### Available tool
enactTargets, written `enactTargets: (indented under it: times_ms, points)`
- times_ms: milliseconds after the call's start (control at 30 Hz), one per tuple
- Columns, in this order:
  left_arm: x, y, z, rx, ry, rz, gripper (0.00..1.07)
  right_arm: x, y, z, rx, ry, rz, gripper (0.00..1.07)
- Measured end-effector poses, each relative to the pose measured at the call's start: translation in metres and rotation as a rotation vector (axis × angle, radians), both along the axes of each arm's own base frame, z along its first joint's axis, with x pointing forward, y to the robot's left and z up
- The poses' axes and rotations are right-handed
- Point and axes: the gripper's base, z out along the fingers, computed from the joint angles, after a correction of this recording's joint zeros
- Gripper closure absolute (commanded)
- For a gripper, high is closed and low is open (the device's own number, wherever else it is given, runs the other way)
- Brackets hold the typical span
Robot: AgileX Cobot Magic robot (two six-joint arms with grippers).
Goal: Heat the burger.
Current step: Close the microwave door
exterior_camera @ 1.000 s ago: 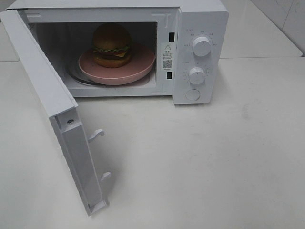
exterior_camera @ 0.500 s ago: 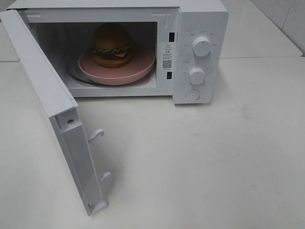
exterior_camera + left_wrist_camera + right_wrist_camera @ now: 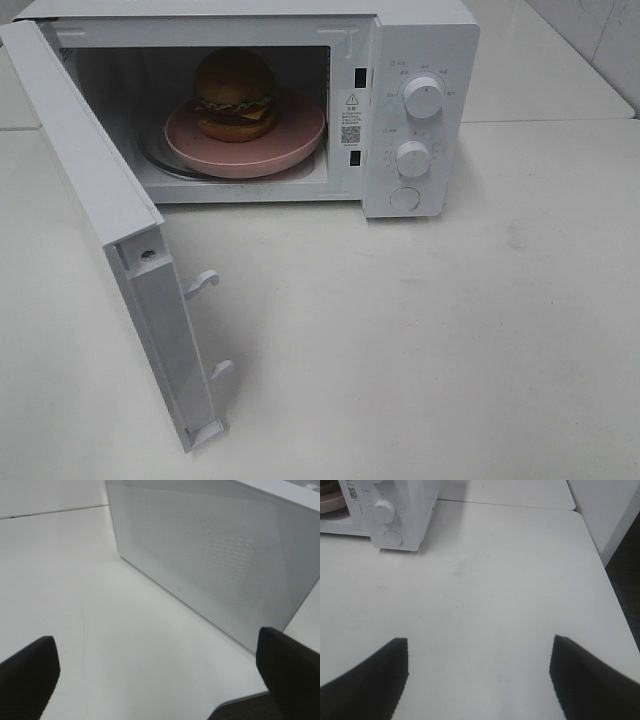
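Note:
The burger (image 3: 235, 94) with its domed brown bun, lettuce, cheese and patty sits on a round pink plate (image 3: 296, 142) inside the white microwave (image 3: 415, 40). The microwave door (image 3: 105, 215) stands wide open, swung out to the front left. No gripper shows in the exterior high view. My left gripper (image 3: 157, 667) is open and empty, facing the outer face of the door (image 3: 215, 555). My right gripper (image 3: 479, 672) is open and empty over bare table, well to the right of the microwave's control panel (image 3: 392, 515).
The microwave has two white knobs (image 3: 423, 96) and a round button (image 3: 404, 198) on its right panel. Door latch hooks (image 3: 203, 282) stick out from the open door's edge. The table's right edge (image 3: 607, 580) drops off beside a dark gap.

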Motion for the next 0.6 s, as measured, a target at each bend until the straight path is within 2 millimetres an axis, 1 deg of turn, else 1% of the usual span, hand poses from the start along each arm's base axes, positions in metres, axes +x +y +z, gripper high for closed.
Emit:
enactTargets:
  times_ms: [600]
  points:
    - [0.0000,0.0000,0.0000,0.000,0.000,0.000,0.07,0.0000,0.0000,0.0000,0.000,0.000,0.000,0.32]
